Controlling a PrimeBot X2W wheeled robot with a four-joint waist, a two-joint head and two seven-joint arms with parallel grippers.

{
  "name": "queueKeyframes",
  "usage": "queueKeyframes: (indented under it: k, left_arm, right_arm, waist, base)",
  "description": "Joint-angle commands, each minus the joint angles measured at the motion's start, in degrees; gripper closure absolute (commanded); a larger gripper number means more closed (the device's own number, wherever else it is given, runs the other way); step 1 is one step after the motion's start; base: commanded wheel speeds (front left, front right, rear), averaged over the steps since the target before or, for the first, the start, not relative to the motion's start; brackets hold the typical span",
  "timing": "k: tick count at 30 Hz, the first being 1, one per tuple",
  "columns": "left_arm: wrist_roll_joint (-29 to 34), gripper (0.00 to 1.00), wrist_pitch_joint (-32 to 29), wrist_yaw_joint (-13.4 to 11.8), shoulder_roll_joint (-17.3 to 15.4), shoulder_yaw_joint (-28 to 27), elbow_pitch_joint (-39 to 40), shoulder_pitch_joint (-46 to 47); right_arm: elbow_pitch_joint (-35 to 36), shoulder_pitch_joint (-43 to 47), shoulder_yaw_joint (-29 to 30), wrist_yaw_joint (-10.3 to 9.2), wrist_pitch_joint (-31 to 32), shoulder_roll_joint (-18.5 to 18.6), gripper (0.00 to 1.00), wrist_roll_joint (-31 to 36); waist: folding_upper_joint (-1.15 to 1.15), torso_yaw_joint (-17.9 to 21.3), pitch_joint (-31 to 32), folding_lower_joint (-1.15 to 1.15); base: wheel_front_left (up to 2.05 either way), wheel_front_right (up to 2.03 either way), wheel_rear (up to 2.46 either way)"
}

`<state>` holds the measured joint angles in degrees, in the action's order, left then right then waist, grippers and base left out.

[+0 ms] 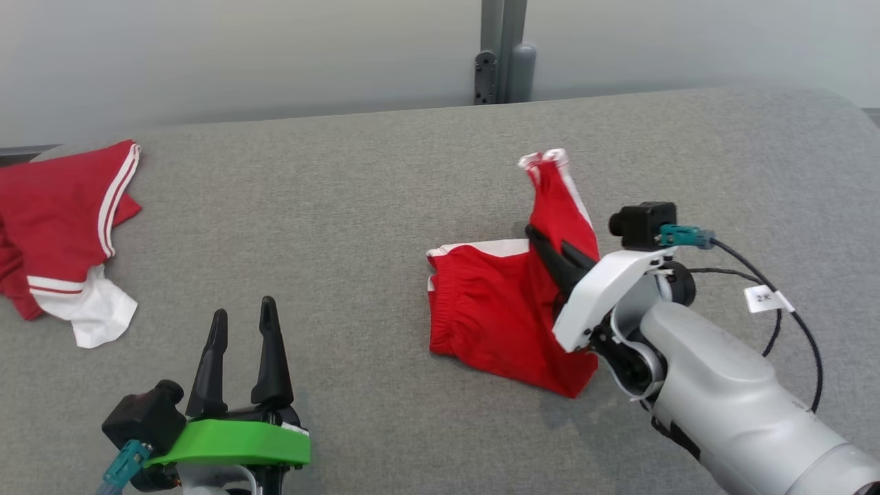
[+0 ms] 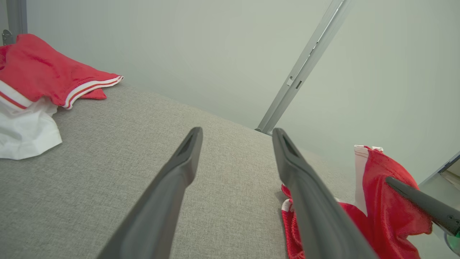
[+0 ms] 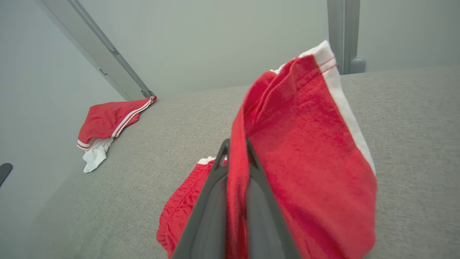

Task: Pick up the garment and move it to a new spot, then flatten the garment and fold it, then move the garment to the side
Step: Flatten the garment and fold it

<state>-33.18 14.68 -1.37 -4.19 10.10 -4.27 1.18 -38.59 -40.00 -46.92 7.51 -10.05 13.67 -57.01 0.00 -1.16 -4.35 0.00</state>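
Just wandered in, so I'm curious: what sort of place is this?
Likely a robot test lab, not a home: a grey fabric-covered table with red shorts on it, a plain wall, a metal post.

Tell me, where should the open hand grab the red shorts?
Probably the gathered waistband corner of the red shorts, from the robot's left. The right gripper pinches the raised leg, so that flat, free edge facing the open left gripper is nearest.

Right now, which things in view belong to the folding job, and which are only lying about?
Job: red garment, partly lifted; right gripper, shut on it; left gripper, open, apart from it.
Lying about: second red-and-white garment, far left; metal post behind.
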Motion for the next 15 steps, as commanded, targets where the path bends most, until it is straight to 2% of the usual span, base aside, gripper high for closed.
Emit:
queueKeyframes:
  k: [1, 8, 14, 15]
  left_arm:
    - [-0.52, 0.00, 0.15, -0.04, 0.10, 0.13, 0.02, -0.41]
    - [-0.84, 0.00, 0.36, 0.08, 0.41, 0.44, -0.15, 0.39]
    - [-0.76, 0.00, 0.53, 0.10, 0.58, 0.20, -0.42, 0.57]
    - [-0.77, 0.00, 0.55, 0.10, 0.60, 0.17, -0.45, 0.55]
  right_arm:
    - [-0.62, -0.16, -0.60, -0.04, 0.67, -0.85, 1.00, 0.36]
    - [-5.04, 1.04, -3.71, -0.04, 2.88, -4.66, 1.00, 0.93]
    - [-7.63, 0.37, -6.20, -0.04, 2.50, -5.44, 1.00, 1.82]
    - [-7.85, 0.31, -6.52, -0.04, 2.33, -5.61, 0.81, 1.75]
  waist:
    - [0.00, -2.83, -0.07, 0.00]
    - [0.00, -6.51, -1.14, 0.00]
    - [0.00, -7.26, -1.37, 0.00]
    - [0.00, -7.19, -1.36, 0.00]
  base:
    - [0.00, 0.00, 0.00]
    - [0.00, 0.00, 0.00]
    - [0.00, 0.00, 0.00]
    - [0.00, 0.00, 0.00]
